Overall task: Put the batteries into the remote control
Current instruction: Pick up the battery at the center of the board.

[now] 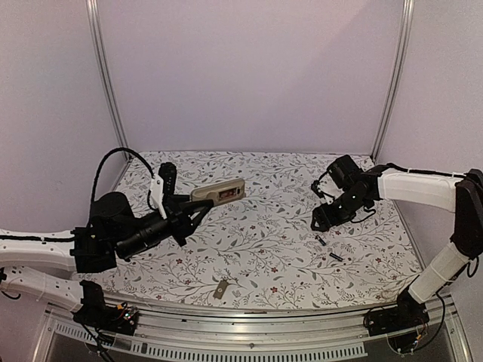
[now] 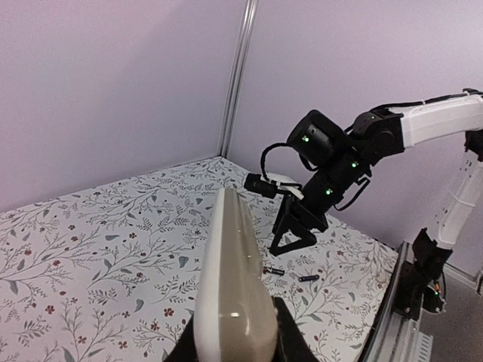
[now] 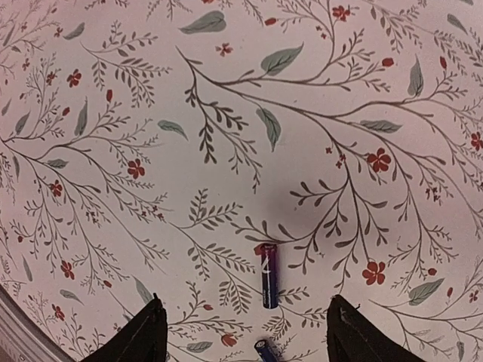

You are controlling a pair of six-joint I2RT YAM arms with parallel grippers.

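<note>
My left gripper clamps the remote aloft for loading; right gripper, spread wide, is above a battery to grab.

Light is even and diffuse, moderately bright. Walls carry a lavender cast. Shadows are soft: a faint grey smudge on the floral cloth just above the battery. Top view is grainy and the black arm parts lose detail. Left wrist: remote control sits close to the lens, near end soft. Right wrist view is sharp.
</note>
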